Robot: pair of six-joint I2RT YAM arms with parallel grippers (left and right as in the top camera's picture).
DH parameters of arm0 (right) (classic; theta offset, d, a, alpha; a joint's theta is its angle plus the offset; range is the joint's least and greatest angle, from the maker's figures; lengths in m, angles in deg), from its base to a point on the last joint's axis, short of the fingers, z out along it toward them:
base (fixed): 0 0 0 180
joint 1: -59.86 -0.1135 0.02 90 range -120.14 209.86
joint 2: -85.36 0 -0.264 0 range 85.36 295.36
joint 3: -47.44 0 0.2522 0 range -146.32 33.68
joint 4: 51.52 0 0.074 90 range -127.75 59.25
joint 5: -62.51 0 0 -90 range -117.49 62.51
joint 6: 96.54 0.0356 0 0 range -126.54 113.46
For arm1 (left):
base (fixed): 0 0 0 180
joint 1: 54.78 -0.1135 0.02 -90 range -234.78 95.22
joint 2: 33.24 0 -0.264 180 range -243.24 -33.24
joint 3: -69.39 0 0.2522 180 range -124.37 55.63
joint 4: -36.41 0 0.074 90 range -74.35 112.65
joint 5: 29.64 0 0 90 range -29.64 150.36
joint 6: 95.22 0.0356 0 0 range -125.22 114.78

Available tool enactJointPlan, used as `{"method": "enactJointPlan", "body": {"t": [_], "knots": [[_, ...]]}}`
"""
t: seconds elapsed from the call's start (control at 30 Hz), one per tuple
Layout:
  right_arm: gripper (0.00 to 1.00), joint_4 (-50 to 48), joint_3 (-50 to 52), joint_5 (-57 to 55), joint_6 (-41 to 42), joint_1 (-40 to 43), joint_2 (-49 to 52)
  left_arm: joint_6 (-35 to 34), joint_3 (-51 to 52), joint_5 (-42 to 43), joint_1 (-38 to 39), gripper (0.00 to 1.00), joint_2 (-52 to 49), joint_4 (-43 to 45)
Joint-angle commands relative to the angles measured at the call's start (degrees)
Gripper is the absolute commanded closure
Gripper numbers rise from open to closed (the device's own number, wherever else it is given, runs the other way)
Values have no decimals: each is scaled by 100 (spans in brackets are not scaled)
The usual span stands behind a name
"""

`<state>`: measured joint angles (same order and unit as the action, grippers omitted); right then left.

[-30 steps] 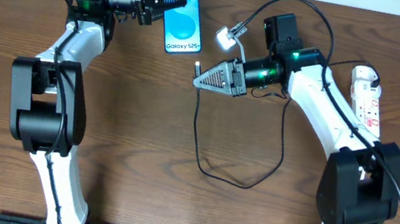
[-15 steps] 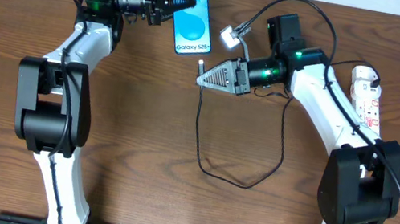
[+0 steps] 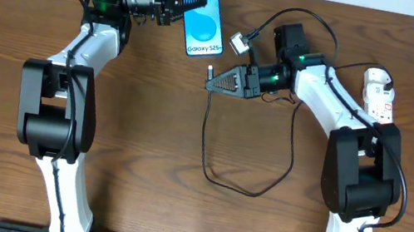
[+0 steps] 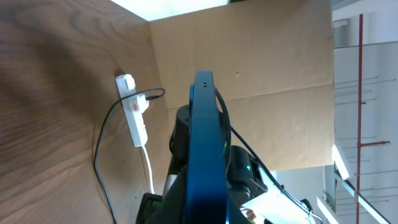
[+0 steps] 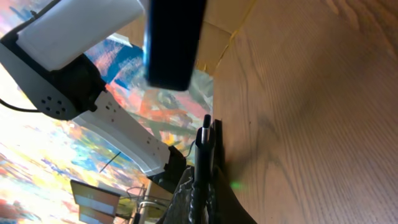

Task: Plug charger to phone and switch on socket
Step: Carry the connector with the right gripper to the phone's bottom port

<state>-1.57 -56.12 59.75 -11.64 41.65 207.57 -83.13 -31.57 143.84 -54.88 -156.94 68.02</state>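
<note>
Left gripper (image 3: pixel 186 0): clamped on one long edge of the phone (image 3: pixel 206 21), blue screen facing up; its wrist view shows the phone (image 4: pixel 204 162) edge-on between the fingers.
Right gripper (image 3: pixel 214 82): closed on the charger (image 3: pixel 205 124) just behind its plug (image 3: pixel 210 72), tip poking out ahead of the fingers.
Ahead of the right gripper: the phone's lower end, near the plug but clearly apart from it; in the right wrist view the plug (image 5: pixel 204 146) points up toward the dark phone (image 5: pixel 174 40).
Behind the right gripper: cable trailing in a loose loop over the desk (image 3: pixel 147 123); socket (image 3: pixel 381 96) well apart, beside the right arm.
Step in hand: bringing plug and phone together, not yet joined.
Next move: likely a fine line-up of tip and port while the left gripper holds the phone steady, then a straight push; the socket switch waits.
</note>
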Motion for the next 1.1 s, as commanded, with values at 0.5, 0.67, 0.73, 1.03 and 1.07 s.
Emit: {"method": "enactJointPlan", "body": {"t": [0.5, 0.67, 0.73, 1.03, 1.07], "knots": [[99, -203, 35, 227, 85, -63, 9, 396, -35, 308, 149, 93, 210, 63], [99, -437, 35, 227, 328, -63, 9, 396, -35, 308, 149, 92, 208, 61], [99, -472, 35, 227, 407, -66, 9, 396, -35, 306, 149, 92, 208, 61], [99, -470, 35, 229, 426, -212, 9, 531, -35, 245, 136, 93, 208, 63], [99, -470, 35, 229, 426, -208, 9, 538, -35, 245, 136, 93, 208, 61]]}}
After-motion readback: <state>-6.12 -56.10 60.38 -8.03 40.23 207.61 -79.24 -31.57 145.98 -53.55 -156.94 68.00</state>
